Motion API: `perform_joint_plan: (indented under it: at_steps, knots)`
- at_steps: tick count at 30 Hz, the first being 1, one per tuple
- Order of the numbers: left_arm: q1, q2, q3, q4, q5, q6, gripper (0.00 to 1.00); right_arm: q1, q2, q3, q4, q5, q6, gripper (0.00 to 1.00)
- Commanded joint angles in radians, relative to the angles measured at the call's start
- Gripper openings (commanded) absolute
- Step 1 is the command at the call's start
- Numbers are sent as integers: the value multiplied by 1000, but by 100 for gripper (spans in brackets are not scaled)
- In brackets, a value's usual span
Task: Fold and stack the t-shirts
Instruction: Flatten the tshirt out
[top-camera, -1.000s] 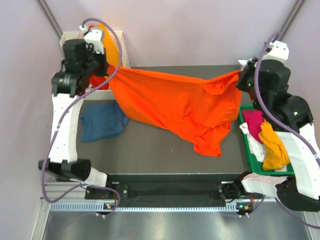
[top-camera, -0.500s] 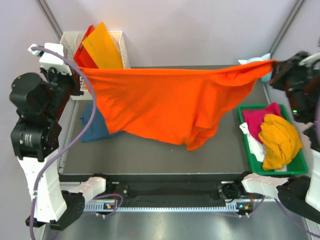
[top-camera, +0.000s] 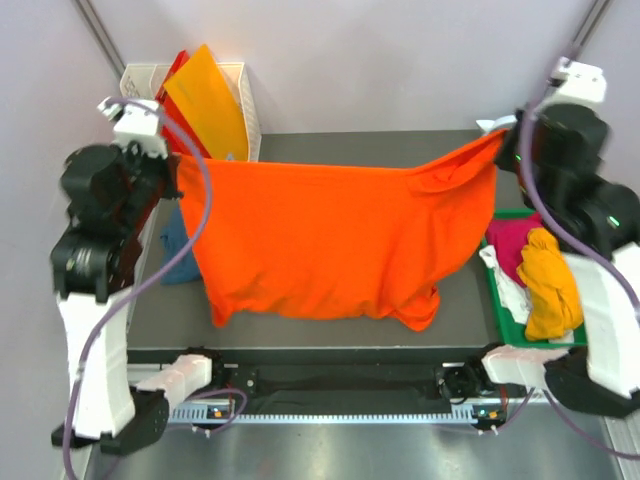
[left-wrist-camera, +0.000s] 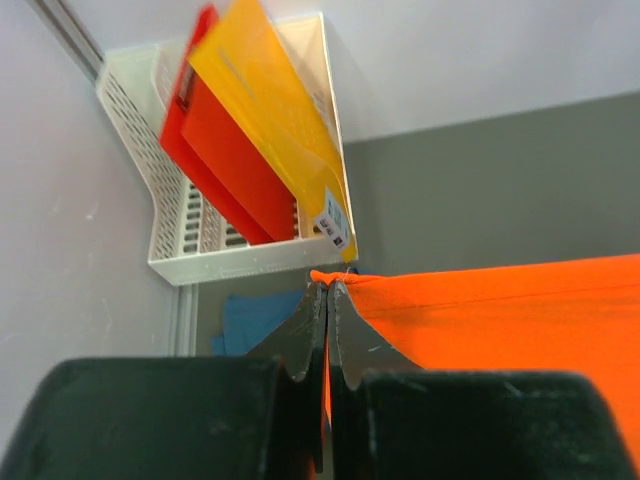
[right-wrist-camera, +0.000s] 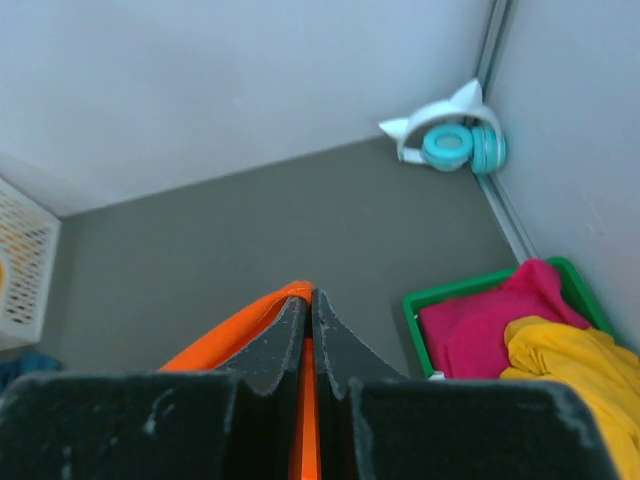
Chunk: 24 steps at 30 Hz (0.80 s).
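While its hem hangs low over the near half of the table (top-camera: 340, 148), the orange t-shirt (top-camera: 330, 235) spans both arms, its upper corners pinched in the left gripper (left-wrist-camera: 327, 290) and right gripper (right-wrist-camera: 308, 298), each pressed tight on cloth; behind stands a white basket (top-camera: 249, 110).

Place: a robot lab test cell.
Walls: plain lilac panels (top-camera: 400, 60) closing in the table top, left and right.
Table: dark mat (top-camera: 350, 147), metal rail (top-camera: 340, 412) along the bottom edge, purple cables (top-camera: 190, 200).
Props: white basket (left-wrist-camera: 240, 262) upper left, green tray (right-wrist-camera: 460, 284) right, cat-ear headphones (right-wrist-camera: 450, 140) upper right.
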<state>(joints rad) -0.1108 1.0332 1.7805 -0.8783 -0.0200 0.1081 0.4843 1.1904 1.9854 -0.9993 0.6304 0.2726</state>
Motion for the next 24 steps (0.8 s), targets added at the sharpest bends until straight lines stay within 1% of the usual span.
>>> perform_joint_plan:
  at_steps: [1, 2, 3, 4, 5, 6, 7, 8, 9, 10, 11, 12, 13, 14, 15, 16, 17, 19, 20, 21, 22, 23, 24]
  knots:
    - [8, 161, -43, 151, -38, 25, 0, -168, 150, 1, 128, -79, 63, 0]
    - [8, 239, -26, 177, -38, 24, 0, -188, 187, 30, 131, -104, 76, 0]
    - [8, 281, 35, 186, -40, 22, 0, -199, 225, 71, 130, -101, 88, 0]
    - [8, 324, 74, 193, -38, 19, 0, -211, 307, 170, 128, -98, 89, 0]
    - [8, 414, 118, 200, -46, 16, 0, -220, 352, 234, 120, -103, 92, 0]
    - [8, 456, 222, 200, -46, 10, 0, -223, 398, 304, 94, -112, 99, 0]
    - [8, 497, 281, 199, -50, -2, 0, -225, 484, 466, 79, -118, 96, 0]
    - [8, 575, 343, 190, -60, -13, 0, -225, 521, 546, 65, -142, 91, 0]
    - [8, 609, 485, 156, -60, -19, 0, -225, 547, 616, 61, -155, 85, 0]
    - [8, 640, 558, 132, -54, -37, 0, -219, 545, 653, 77, -162, 77, 0]
    - [8, 674, 620, 118, -46, -42, 0, -216, 519, 623, 103, -167, 64, 0]
    - [8, 674, 675, 125, -34, -42, 0, -211, 443, 572, 173, -164, 53, 0]
    - [8, 663, 668, 143, -32, -41, 0, -207, 404, 455, 204, -161, 44, 0]
    - [8, 631, 648, 160, -35, -39, 0, -207, 370, 408, 221, -147, 30, 0]
    - [8, 614, 595, 188, -37, -35, 0, -207, 332, 354, 223, -141, 22, 0]
    - [8, 601, 568, 191, -38, -30, 0, -208, 319, 337, 212, -132, 17, 0]
    - [8, 573, 510, 193, -40, -28, 0, -207, 307, 313, 203, -121, 7, 0]
    - [8, 538, 435, 202, -47, -27, 0, -208, 252, 192, 202, -118, 2, 0]
    - [8, 487, 333, 211, -51, -30, 0, -208, 226, 144, 209, -121, 2, 0]
    - [8, 455, 274, 223, -49, -30, 0, -207, 166, 42, 227, -126, 2, 0]
    - [8, 418, 217, 245, -40, -34, 0, -205, 134, -9, 237, -126, 4, 0]
    - [8, 344, 115, 251, -29, -36, 0, -204, 99, -55, 246, -123, 1, 0]
    - [8, 305, 73, 248, -18, -38, 0, -201, 30, -130, 258, -117, -6, 0]
